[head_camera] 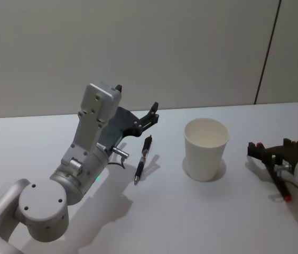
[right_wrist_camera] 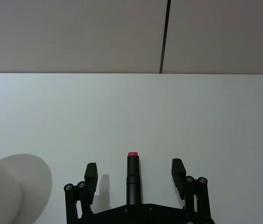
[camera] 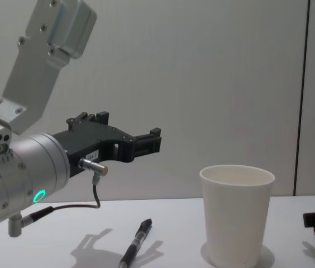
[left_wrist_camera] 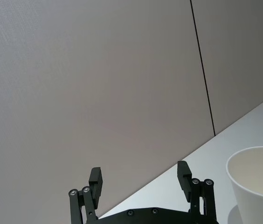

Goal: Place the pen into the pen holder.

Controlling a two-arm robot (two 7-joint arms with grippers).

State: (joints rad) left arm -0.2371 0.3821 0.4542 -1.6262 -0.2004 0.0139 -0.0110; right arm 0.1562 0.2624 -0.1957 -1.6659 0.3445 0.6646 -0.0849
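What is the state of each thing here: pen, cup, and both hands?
Black pen: lying on the white table, ungrasped.
White paper cup: upright, empty.
Left hand: open, raised, holding nothing.
Right hand: open, low at the table.
Black red-tipped stick: between right hand's fingers, ungripped.

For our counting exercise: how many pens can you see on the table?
2. A black pen lies left of the paper cup; a red-tipped pen sits between the right tool's open fingers.

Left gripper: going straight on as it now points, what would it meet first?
Probably the back wall: the open left gripper aims above the table, past the pen holder; depth is unclear.
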